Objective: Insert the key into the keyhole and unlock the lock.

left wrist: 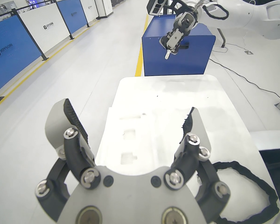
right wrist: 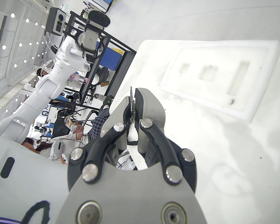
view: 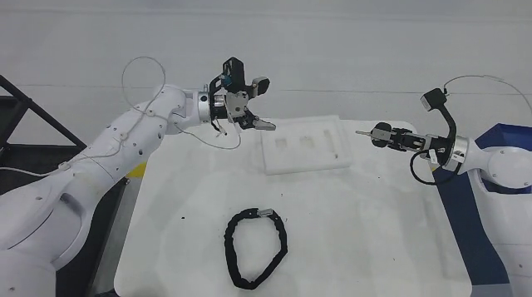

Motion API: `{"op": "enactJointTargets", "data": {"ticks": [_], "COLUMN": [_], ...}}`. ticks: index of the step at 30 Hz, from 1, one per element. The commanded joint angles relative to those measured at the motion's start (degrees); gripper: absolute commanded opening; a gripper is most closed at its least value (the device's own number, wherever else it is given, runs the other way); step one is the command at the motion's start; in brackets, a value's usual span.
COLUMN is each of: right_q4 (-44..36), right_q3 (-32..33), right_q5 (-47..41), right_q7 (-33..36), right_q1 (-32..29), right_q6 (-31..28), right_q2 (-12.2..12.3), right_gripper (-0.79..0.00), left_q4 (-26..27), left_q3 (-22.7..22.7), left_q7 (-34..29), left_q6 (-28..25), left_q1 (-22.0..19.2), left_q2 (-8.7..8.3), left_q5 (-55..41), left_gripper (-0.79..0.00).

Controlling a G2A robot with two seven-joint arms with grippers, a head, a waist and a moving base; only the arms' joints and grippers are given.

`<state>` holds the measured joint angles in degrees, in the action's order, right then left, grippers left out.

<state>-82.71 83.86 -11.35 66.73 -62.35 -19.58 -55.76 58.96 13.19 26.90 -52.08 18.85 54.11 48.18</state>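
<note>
The lock (view: 256, 247) is a black fabric-sleeved chain loop with a silver lock body (view: 264, 212), lying on the white table (view: 374, 239) near its front. Part of the loop (left wrist: 259, 183) shows beside my left gripper. My right gripper (view: 384, 135) hovers over the table's right side, shut on the key (view: 363, 133), whose thin metal blade sticks out toward the middle. The key (right wrist: 131, 99) sits edge-on between the closed pads, and it (left wrist: 168, 54) points down from the distant right gripper (left wrist: 175, 39). My left gripper (view: 259, 106) hangs open and empty above the table's back left corner, fingers (left wrist: 72, 115) wide apart.
A white foam tray (view: 307, 143) with three rectangular recesses lies at the back middle of the table, between the two grippers; the foam tray (right wrist: 224, 75) is empty. A blue cabinet (left wrist: 177, 54) stands off the table's right side.
</note>
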Motion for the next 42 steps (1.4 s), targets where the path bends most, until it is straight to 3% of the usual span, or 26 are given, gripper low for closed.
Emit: {"op": "enactJointTargets", "data": {"ticks": [1, 6, 11, 25, 42], "right_q4": [0.0, 0.0, 0.0, 0.0, 0.0], "right_q3": [0.0, 0.0, 0.0, 0.0, 0.0], "right_q5": [0.0, 0.0, 0.0, 0.0, 0.0], "right_q7": [0.0, 0.0, 0.0, 0.0, 0.0], "right_q1": [0.0, 0.0, 0.0, 0.0, 0.0], "right_q6": [0.0, 0.0, 0.0, 0.0, 0.0], "right_q2": [0.0, 0.0, 0.0, 0.0, 0.0], "right_gripper": [-0.785, -0.785, -0.785, -0.785, -0.785], "left_q4": [-0.4, -1.5, -1.8, -4.3, -4.3], "left_q3": [0.0, -0.5, -3.4, -3.4, -3.4], "left_q7": [3.0, 9.3, 13.6, 16.4, 16.2], "left_q6": [-0.9, -5.9, -5.9, -5.9, -5.7], "left_q1": [1.9, 4.9, 6.2, 11.2, 11.4], "left_q2": [0.20, 0.87, 1.25, 2.77, 2.77], "left_q5": [3.0, 13.1, 21.1, 38.0, 37.8], "left_gripper": [0.000, 0.000, 0.000, 0.000, 0.000]}}
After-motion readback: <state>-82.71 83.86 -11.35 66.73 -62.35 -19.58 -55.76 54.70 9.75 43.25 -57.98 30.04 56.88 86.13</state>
